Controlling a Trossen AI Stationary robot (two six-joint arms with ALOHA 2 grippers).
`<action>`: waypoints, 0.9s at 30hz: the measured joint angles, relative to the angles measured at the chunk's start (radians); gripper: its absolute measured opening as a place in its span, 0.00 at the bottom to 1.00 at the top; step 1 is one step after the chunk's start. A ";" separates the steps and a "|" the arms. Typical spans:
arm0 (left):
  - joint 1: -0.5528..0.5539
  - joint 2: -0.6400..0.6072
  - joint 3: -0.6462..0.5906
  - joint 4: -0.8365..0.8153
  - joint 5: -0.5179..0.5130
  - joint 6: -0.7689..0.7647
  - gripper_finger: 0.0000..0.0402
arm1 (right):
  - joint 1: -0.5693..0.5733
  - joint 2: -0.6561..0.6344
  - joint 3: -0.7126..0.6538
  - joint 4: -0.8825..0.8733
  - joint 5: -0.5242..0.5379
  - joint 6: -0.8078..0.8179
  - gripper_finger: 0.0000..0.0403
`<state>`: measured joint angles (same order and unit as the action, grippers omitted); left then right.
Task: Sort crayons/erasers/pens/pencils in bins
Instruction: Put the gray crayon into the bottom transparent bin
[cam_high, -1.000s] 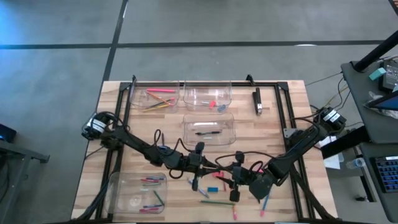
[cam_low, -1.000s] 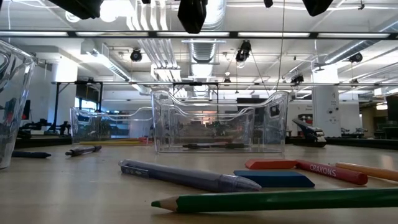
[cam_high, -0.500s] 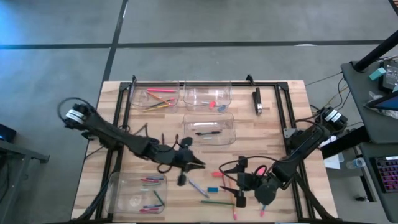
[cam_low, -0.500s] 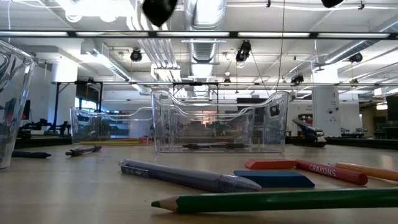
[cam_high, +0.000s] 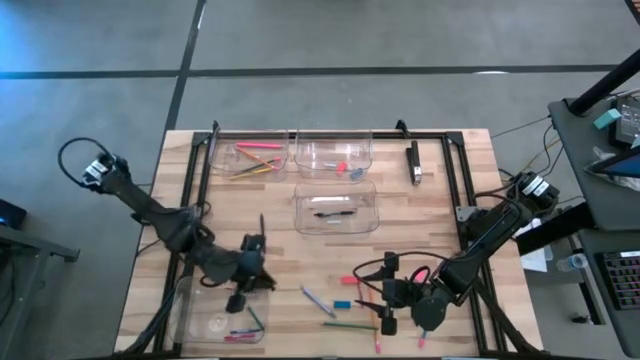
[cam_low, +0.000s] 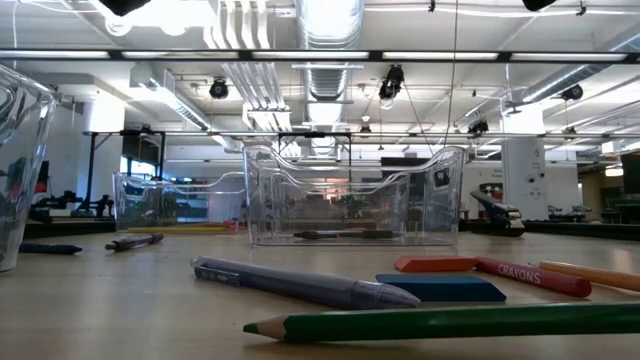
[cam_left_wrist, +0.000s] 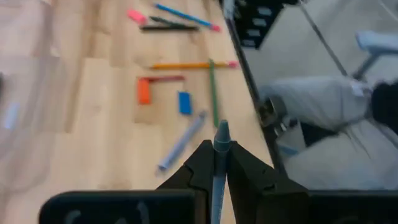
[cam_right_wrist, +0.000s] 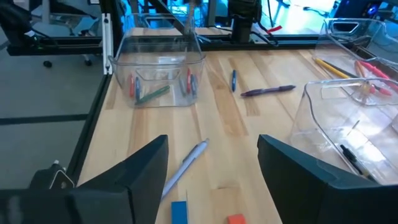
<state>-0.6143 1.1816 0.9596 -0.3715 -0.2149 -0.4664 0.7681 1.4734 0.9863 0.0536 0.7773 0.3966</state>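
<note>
Left gripper (cam_left_wrist: 214, 163) hovering by the front-left clear plastic bin (cam_high: 190, 305) holding crayons, fingers clamping a slim blue stick (cam_left_wrist: 219, 163). Right gripper (cam_high: 383, 305) waiting high above the table near the front edge, fingers (cam_right_wrist: 146, 165) standing wide apart, gripping nothing. Grey pen (cam_high: 318, 303), blue eraser block (cam_high: 343, 304), orange block (cam_high: 349, 281) and green stick (cam_high: 350, 325) lying loose on the wooden table (cam_high: 450, 190) between them.

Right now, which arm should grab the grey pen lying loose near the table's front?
Right. The right gripper is open and empty beside the grey pen; the left gripper is shut on a blue crayon by the crayon bin.
</note>
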 joint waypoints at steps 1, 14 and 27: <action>-0.019 0.000 0.001 -0.020 0.001 -0.011 0.03 | 0.000 0.000 0.000 0.000 0.000 0.004 0.58; -0.145 0.023 0.016 -0.362 0.183 -0.395 0.03 | 0.011 0.001 0.000 0.000 -0.002 0.004 0.58; -0.186 0.125 -0.017 -0.373 0.263 -0.472 0.03 | 0.014 0.002 0.000 -0.006 -0.005 0.077 0.58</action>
<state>-0.8004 1.3069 0.9428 -0.7444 0.0481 -0.9387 0.7820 1.4750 0.9859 0.0475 0.7719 0.4740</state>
